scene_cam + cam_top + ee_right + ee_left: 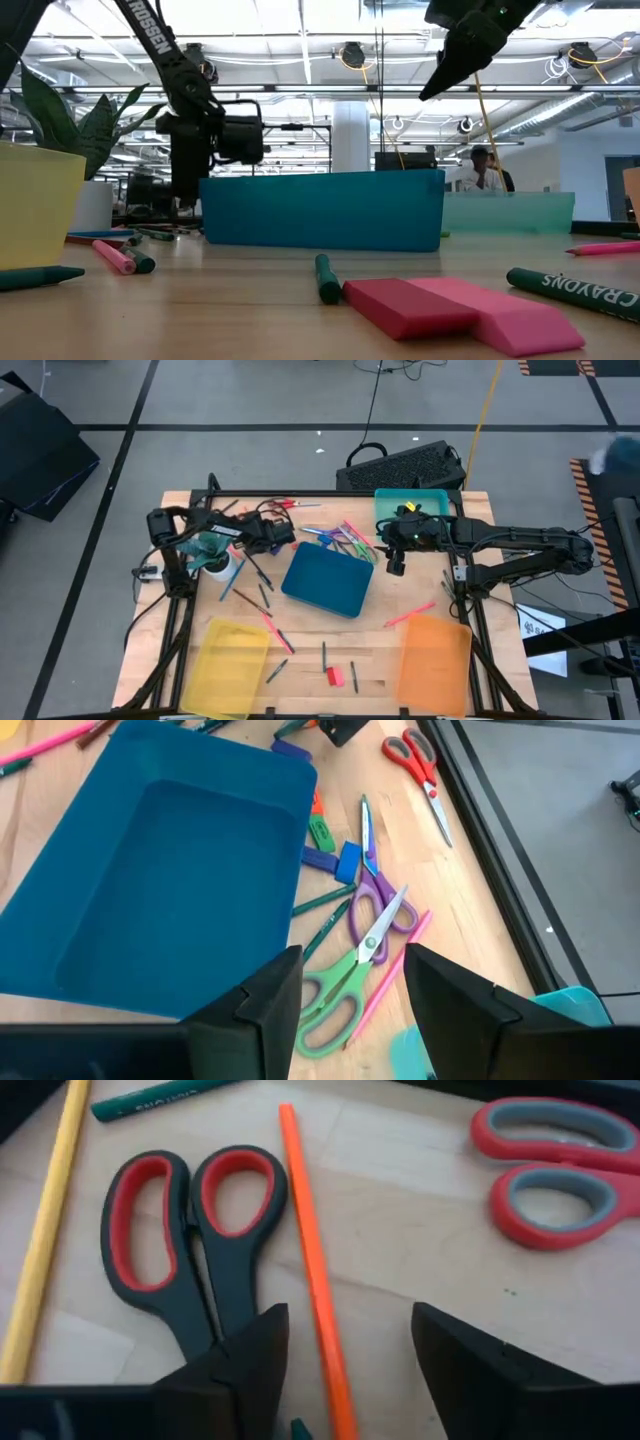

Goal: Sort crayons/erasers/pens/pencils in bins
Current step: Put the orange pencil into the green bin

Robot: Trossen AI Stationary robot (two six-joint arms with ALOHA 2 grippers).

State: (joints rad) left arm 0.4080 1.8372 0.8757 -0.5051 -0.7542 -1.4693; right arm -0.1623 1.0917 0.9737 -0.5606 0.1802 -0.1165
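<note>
My left gripper [345, 1342] is open low over the table's far left. Its fingers stand on either side of an orange pencil [315, 1270], beside black-and-red scissors [190, 1230]. My right gripper [350, 975] is open and raised above green scissors [335, 995], purple scissors [378, 900] and a pink pencil [385, 980], right of the dark blue bin [328, 580]. A blue eraser [347, 860] and a green eraser [322, 832] lie beside that bin. A red eraser [400, 305] and a pink eraser [520, 320] lie flat near the front edge. The yellow bin [232, 653], orange bin [435, 663] and teal bin [410, 505] rest on the table.
Red-and-grey scissors [555, 1165], a yellow pencil [40, 1230] and a green crayon [150, 1098] lie near my left gripper. Loose crayons [575, 290] and pencils are scattered between the bins. A potted plant [212, 555] stands at the left. A black box with a handle lies beyond the far edge.
</note>
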